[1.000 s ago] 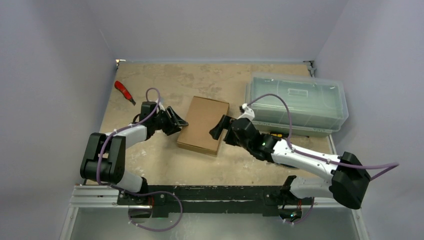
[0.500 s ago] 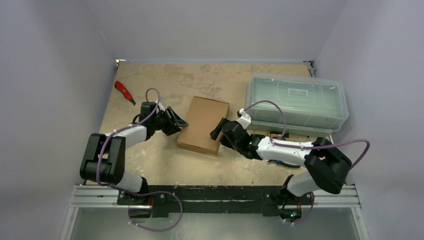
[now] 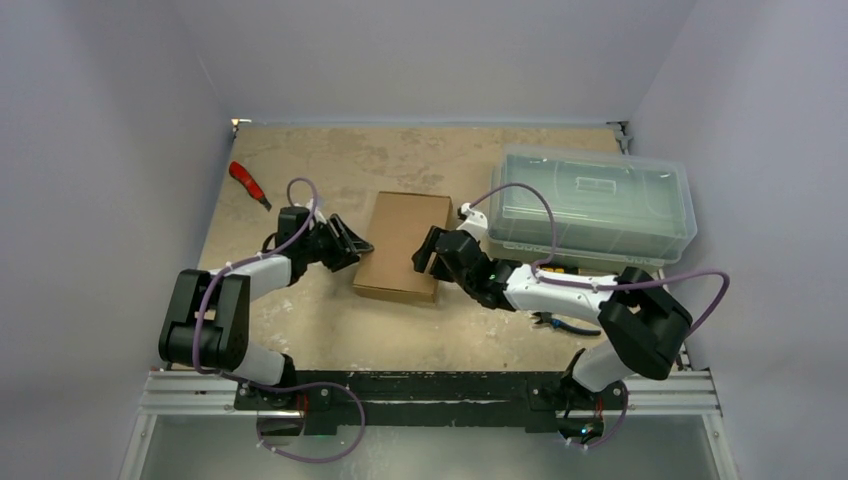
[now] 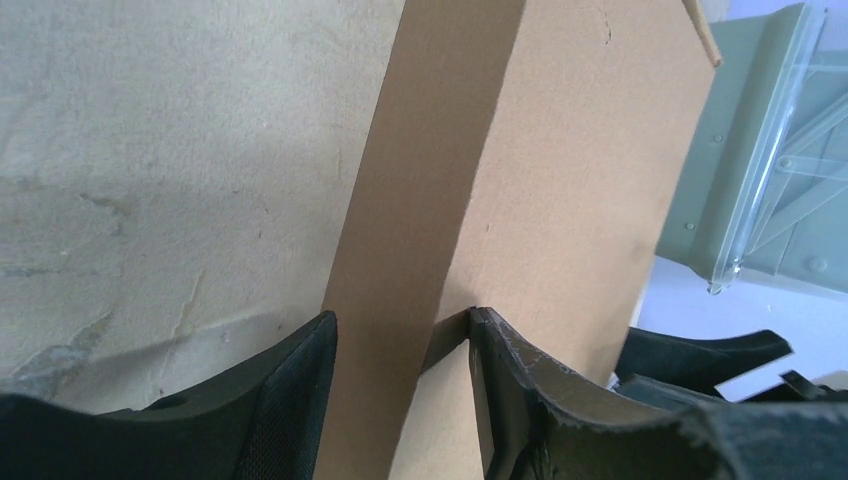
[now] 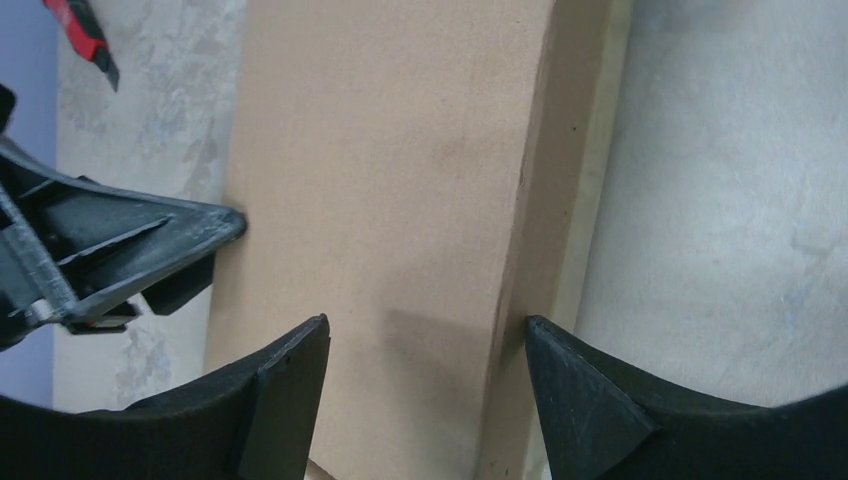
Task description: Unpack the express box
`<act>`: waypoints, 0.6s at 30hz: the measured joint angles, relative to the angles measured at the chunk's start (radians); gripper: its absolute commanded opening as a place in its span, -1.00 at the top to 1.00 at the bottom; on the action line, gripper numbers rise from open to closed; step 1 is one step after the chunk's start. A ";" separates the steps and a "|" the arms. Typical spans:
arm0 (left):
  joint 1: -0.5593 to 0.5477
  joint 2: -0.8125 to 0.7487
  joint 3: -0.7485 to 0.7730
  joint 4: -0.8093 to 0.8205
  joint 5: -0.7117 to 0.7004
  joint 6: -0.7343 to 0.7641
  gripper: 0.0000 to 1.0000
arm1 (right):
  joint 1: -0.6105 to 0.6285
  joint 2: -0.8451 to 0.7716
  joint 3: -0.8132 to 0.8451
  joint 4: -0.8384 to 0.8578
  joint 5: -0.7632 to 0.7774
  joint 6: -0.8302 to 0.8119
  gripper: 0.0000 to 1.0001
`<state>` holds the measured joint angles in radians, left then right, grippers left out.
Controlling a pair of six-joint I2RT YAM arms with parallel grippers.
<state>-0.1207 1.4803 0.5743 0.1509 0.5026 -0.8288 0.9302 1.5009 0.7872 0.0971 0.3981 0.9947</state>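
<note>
Lying flat with its lid down near the middle of the table [image 3: 330, 170], the express box [image 3: 405, 240] sits between the two claws, with nothing unpacked yet. The left gripper [image 4: 404, 322] straddles the box's left long edge, one finger low against the side wall and the other bearing on the top face. The right gripper [image 5: 428, 325] has its jaws apart, straddling the opposite edge. One finger is over the top face and the other is outside the side wall, pressing against it.

The main risk appears to be the right-hand bite. The outer finger sits beside the wall, so when the jaws come together it could scrape the table. It could also catch the bottom edge rather than the lid, pinning the box shut instead of freeing the flap. Thin cardboard taken across a corner may buckle or slip out, since neither claw has two flat faces to squeeze. A sideways shove from the right arm would likely twist the box against the left claw, or push it toward the red-handled cutter [image 3: 248, 184]. A pull the other way could drag it against the clear plastic bin [image 3: 600, 205] nearby on the right.
</note>
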 measured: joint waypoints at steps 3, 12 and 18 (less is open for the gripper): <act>0.010 -0.001 -0.014 0.037 -0.001 -0.007 0.04 | 0.006 0.000 0.060 -0.032 0.001 -0.060 -0.43; 0.021 0.004 -0.055 0.096 -0.073 -0.020 0.03 | 0.127 0.024 0.352 0.009 -0.042 -0.129 -0.44; -0.007 0.013 -0.077 0.046 -0.032 -0.021 -0.01 | 0.161 0.087 0.414 0.059 -0.119 -0.113 -0.47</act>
<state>-0.1276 1.4933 0.4976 0.1970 0.4706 -0.8501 1.0916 1.5875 1.2011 0.1558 0.2794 0.8818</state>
